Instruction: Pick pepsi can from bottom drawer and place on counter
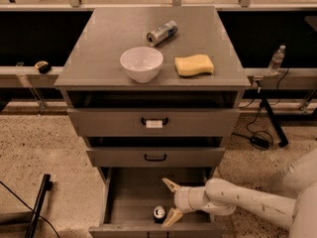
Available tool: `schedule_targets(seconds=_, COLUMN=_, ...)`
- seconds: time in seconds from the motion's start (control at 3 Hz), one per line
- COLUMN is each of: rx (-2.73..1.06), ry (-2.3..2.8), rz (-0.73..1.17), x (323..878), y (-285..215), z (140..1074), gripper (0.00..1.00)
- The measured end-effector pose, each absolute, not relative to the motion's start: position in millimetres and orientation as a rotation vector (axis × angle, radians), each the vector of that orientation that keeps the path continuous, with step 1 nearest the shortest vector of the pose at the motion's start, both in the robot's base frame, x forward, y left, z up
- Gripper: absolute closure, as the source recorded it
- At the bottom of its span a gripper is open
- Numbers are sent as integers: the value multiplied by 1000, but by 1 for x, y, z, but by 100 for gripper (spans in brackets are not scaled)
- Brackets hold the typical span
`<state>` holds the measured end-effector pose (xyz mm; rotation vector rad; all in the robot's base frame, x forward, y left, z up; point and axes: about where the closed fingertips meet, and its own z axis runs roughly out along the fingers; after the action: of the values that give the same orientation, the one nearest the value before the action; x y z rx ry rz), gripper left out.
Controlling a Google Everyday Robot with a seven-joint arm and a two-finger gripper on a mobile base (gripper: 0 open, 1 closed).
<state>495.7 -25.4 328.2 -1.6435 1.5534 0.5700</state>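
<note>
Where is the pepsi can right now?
The pepsi can stands in the open bottom drawer, near its front edge, just left of the open gripper, whose lower finger is close beside it.

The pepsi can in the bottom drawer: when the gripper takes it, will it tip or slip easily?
The pepsi can stands upright in the bottom drawer, so a sideways nudge would probably tip it, and then it could roll. Its round metal body may slip. The open gripper, close beside it, should likely close squarely.
</note>
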Motion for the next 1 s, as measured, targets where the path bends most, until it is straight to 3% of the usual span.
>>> schedule_targets(seconds=1.0, rx=-1542, ry=1625, rz=647, x=515, y=-25, z=252, gripper=0)
